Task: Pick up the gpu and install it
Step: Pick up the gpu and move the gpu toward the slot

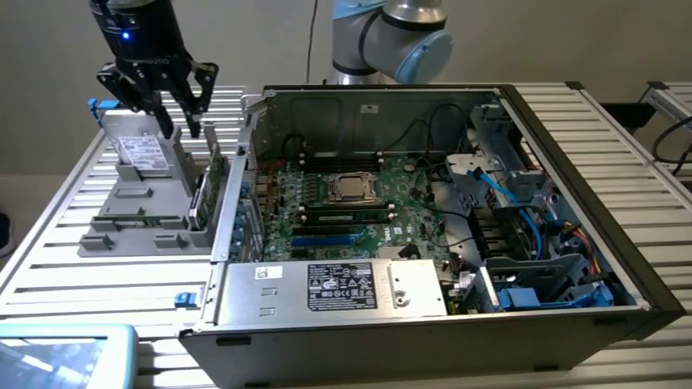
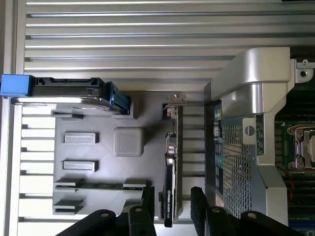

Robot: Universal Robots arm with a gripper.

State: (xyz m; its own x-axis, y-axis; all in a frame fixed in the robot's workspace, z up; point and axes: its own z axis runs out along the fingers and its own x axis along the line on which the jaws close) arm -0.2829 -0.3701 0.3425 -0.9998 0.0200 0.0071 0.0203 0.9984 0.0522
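Note:
The gpu (image 1: 202,188) stands on its long edge in the right-hand slot of a grey holder tray (image 1: 141,235), at the exterior view's left of the open computer case (image 1: 562,203). In the wrist view I look down on the gpu (image 2: 171,169) edge-on, a thin black card with its metal bracket (image 2: 175,101) at the far end. My gripper (image 1: 180,130) hangs above the card. Seen from the wrist, the gripper (image 2: 173,199) is open. Its two black fingers (image 2: 147,206) stand on either side of the card's line, not touching it.
A silver hard drive (image 1: 141,152) with blue tabs stands at the back of the tray, seen edge-on as the hard drive (image 2: 64,93). A green memory stick (image 2: 98,185) lies in a tray slot. The motherboard (image 1: 346,207) sits inside the case, on a slatted metal table (image 1: 65,267).

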